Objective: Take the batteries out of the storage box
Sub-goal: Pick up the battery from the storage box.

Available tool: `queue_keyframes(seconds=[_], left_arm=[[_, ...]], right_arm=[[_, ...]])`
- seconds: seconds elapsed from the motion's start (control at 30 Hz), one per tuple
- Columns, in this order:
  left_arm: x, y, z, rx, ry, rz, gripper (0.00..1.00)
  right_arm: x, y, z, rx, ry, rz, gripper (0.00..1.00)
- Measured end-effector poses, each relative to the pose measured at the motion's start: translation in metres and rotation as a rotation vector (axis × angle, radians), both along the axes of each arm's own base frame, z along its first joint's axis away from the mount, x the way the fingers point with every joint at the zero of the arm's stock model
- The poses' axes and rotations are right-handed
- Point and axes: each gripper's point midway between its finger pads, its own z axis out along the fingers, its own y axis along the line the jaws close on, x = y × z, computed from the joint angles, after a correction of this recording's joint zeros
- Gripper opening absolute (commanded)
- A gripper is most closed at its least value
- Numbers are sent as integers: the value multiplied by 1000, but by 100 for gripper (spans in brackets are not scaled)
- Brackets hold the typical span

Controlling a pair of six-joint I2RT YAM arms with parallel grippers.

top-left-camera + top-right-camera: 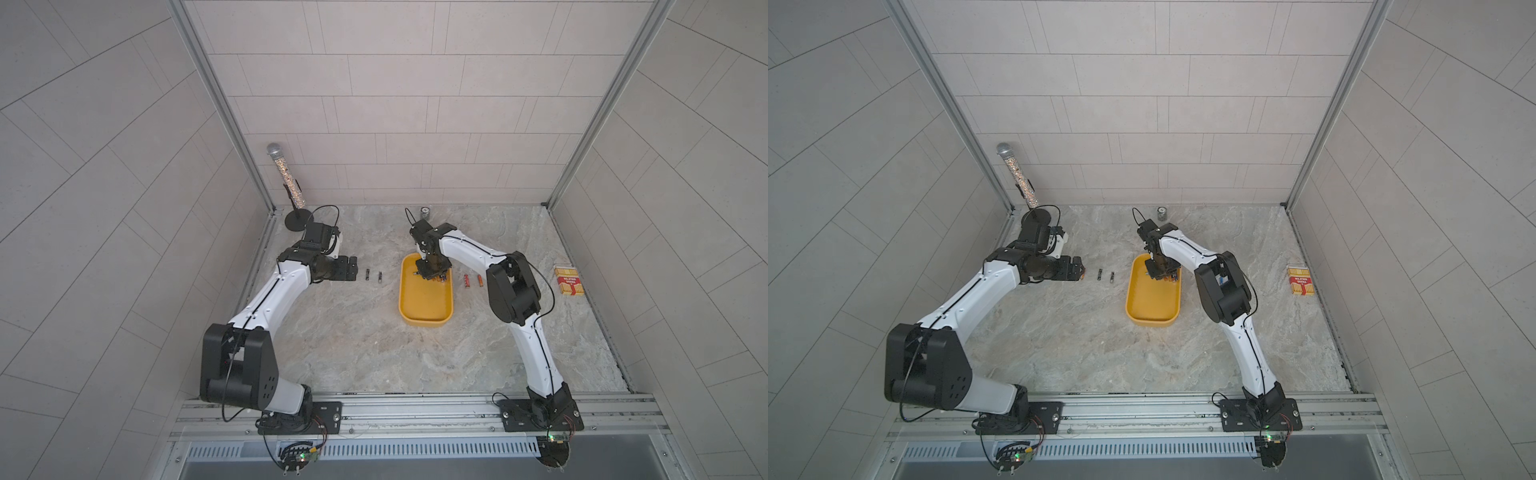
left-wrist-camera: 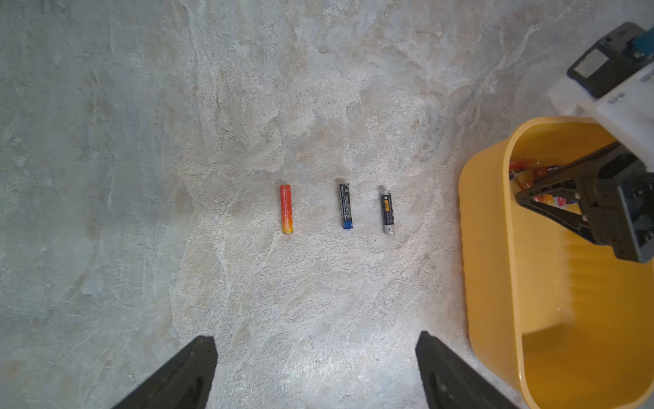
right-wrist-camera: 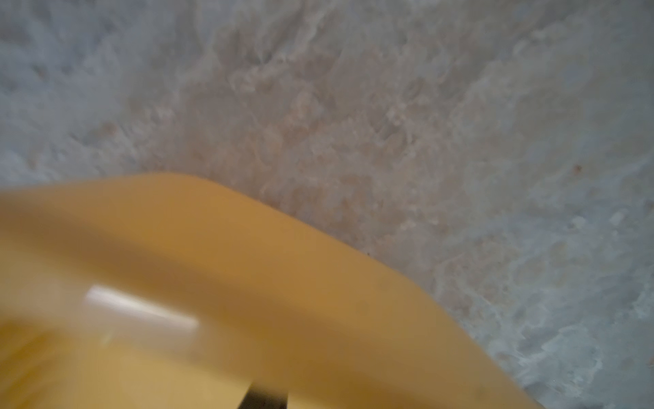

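The batteries (image 2: 527, 169) are heaped at the far end of the yellow storage box (image 1: 424, 322), directly beneath the right gripper (image 1: 433, 276). Whether that gripper is pinching one cannot be told. The left gripper (image 1: 353, 268) is spread wide above the counter (image 1: 353, 353), well apart.

**Legible markings.** You find print on two kinds of item only. The striped packet (image 1: 568, 281), well to the right of the storage box (image 1: 424, 301) in both top views, carries two lines of pale capitals across its red band; they stand inverted toward you and are too small to read with certainty. Left of the storage box, the orange-red battery (image 2: 286, 209), the black-and-blue battery (image 2: 346, 207) and the black-and-orange battery (image 2: 387, 211) bear fine label print, none of it legible.
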Motion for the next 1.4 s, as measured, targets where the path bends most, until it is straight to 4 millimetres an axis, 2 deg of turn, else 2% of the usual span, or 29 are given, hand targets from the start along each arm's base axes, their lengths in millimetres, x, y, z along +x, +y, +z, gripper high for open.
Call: queue_keyframes(seconds=[0.23,0.43,0.6,0.8,0.93,1.17,1.4], left_arm=[[2,-2,18,-8,-29,-16,96],[1,-3,23,-14,-40,-18,96],[-2,-3,22,-13,-30,-18,96],[-2,-2,21,-11,-26,-17,96],[-3,-2,21,-9,-22,-17,96],[-4,-2,20,-8,-18,-17,96],[-4,-2,20,-7,-16,-16,96]], right_arm=[[-8,-5,2,-15,15,6,36],[-7,-5,10,-10,5,3,20],[-4,-2,19,4,-13,-5,14],[-6,3,27,19,-24,1,13],[-6,5,33,30,-32,0,18],[2,7,41,34,-57,-8,18],[10,4,30,14,-54,-26,17]])
